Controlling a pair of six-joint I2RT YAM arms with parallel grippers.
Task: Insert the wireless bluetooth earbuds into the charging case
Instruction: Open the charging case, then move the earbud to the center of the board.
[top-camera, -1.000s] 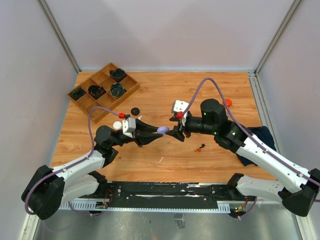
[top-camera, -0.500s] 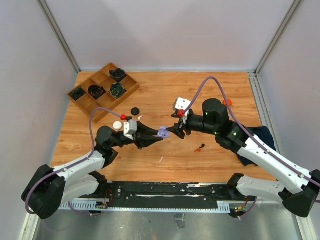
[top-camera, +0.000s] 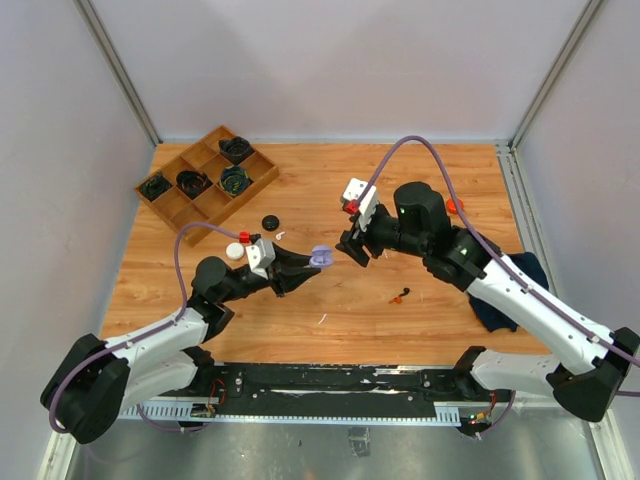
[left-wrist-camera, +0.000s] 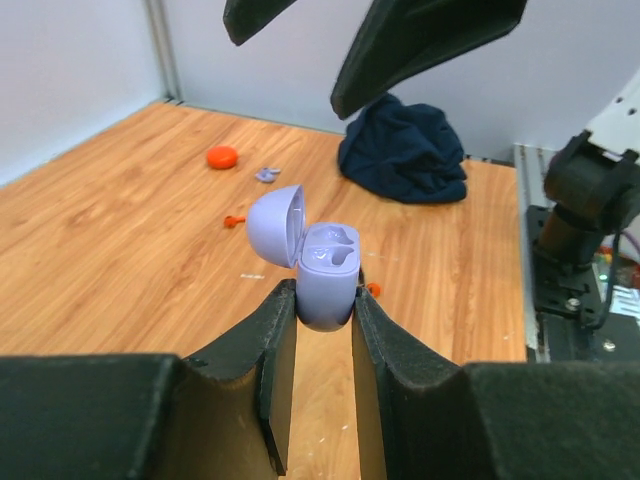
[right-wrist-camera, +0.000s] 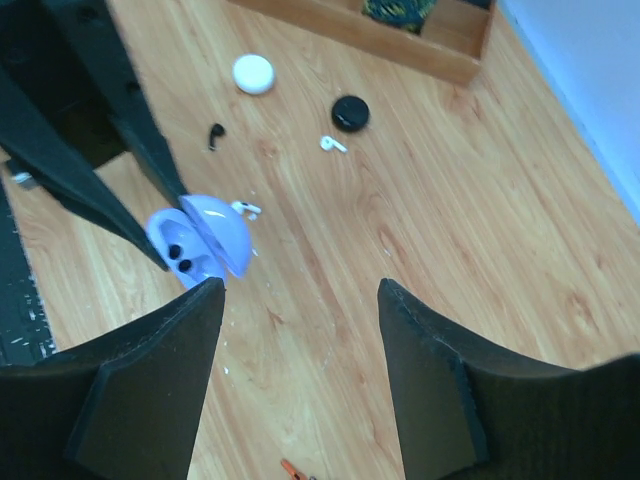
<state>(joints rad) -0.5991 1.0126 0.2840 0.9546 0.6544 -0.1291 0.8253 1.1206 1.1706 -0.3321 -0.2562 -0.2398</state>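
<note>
The pale purple earbud (left-wrist-camera: 266, 174) lies loose on the far right of the table near the orange case (left-wrist-camera: 222, 157), while your left gripper (left-wrist-camera: 325, 298) clamps the matching charging case (left-wrist-camera: 322, 262) aloft mid-table, lid open, presumably for loading by your empty right gripper (right-wrist-camera: 298, 290), jaws apart.

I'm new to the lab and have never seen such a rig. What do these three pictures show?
Two robot arms are bolted at the near edge of a table. One picture looks down from above; the other two come from a camera on each wrist. The left gripper is shut on an open purple charging case, held above the table. The right gripper stands open beside it, holding nothing. On the table lie a wooden tray of coiled cables, a white round case, a black round case, a dark blue cloth and tiny loose earbuds.
</note>
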